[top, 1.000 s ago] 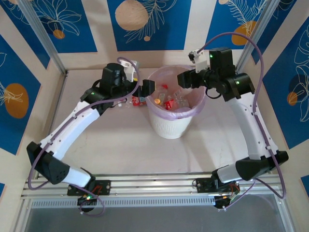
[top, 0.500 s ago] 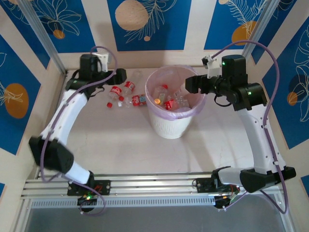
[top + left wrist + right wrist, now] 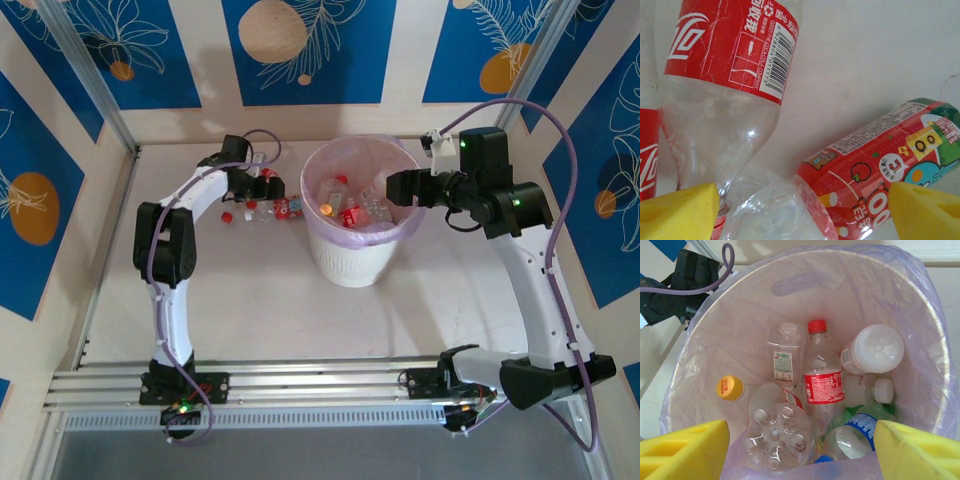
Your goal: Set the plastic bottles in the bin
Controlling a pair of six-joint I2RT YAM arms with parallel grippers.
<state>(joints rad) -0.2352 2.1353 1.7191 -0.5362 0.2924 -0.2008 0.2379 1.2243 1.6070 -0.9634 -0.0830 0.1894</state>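
Pale tabletop (image 3: 260, 300), white pink-lined bin (image 3: 350, 262) at centre, part-filled with bottles (image 3: 823, 385), right fingers (image 3: 682, 447) spread open above its rim as before, left fingers (image 3: 677, 212) now down from upper left, spread open over loose bottles (image 3: 262, 207) just left of the bin.

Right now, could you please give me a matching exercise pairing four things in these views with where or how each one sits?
Things:
1. yellow cap
2. cartoon-label bottle
3. pink bag
4. right fingers

Places or states:
A. lying on the table
B. folded over the rim of the bin
C. down inside the bin, among other bottles
D. spread open above the bin's mouth

Pairs: 1-C, 2-A, 3-B, 4-D
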